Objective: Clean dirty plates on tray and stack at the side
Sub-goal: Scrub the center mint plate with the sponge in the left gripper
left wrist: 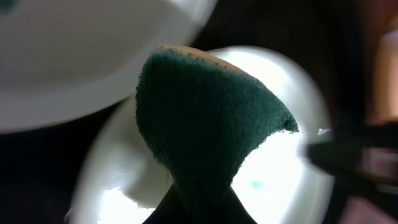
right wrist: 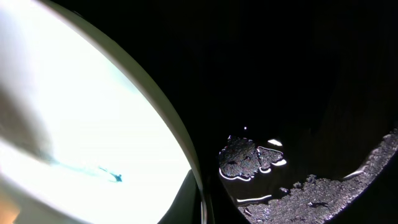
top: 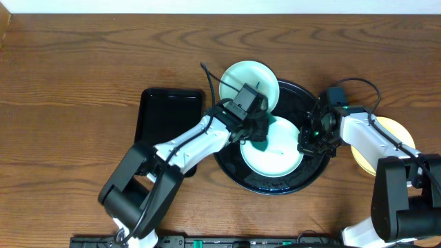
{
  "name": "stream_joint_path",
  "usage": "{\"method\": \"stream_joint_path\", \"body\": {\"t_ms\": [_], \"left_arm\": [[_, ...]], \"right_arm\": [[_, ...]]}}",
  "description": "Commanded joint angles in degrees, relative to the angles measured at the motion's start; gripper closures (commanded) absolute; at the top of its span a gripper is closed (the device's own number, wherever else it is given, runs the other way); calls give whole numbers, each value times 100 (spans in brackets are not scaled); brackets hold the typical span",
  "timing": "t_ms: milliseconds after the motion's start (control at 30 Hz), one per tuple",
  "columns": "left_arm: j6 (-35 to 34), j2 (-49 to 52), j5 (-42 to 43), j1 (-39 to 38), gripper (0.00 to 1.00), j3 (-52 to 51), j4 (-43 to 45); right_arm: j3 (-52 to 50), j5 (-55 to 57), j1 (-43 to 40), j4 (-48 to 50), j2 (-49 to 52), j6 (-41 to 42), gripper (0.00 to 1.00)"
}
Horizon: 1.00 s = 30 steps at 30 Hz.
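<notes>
The left claw (top: pixel 258 132) is pinched shut on a dark green sponge (left wrist: pixel 205 137) over the front mint plate (top: pixel 275 162), which lies inside the round black tray (top: pixel 311 173); a teal smear (right wrist: pixel 111 175) marks that plate; the rear mint plate (top: pixel 242 79) overlaps the tray's far-left rim; the yellow plate (top: pixel 393 131) sits on the counter (top: pixel 83 69) beside the tray, partly under the right arm; the right claw (top: pixel 308 143) is at the front plate's right edge, and it is shut.
</notes>
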Motion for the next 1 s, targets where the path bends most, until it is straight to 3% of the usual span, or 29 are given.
{"method": "stream_joint_path", "body": {"t_ms": [0, 433, 533, 700, 967], "left_arm": [[-151, -282, 448, -280, 92, 2, 339], [-415, 483, -48, -876, 91, 2, 1049], [-92, 610, -52, -852, 88, 0, 1032], [114, 645, -831, -605, 89, 2, 470], [173, 315, -654, 17, 92, 2, -208]], "right_arm": [[-24, 149, 9, 4, 55, -7, 99], [-24, 146, 9, -20, 55, -7, 99], [-24, 146, 9, -22, 55, -7, 99], [-24, 146, 9, -24, 55, -9, 99], [-24, 146, 9, -20, 55, -9, 99]]}}
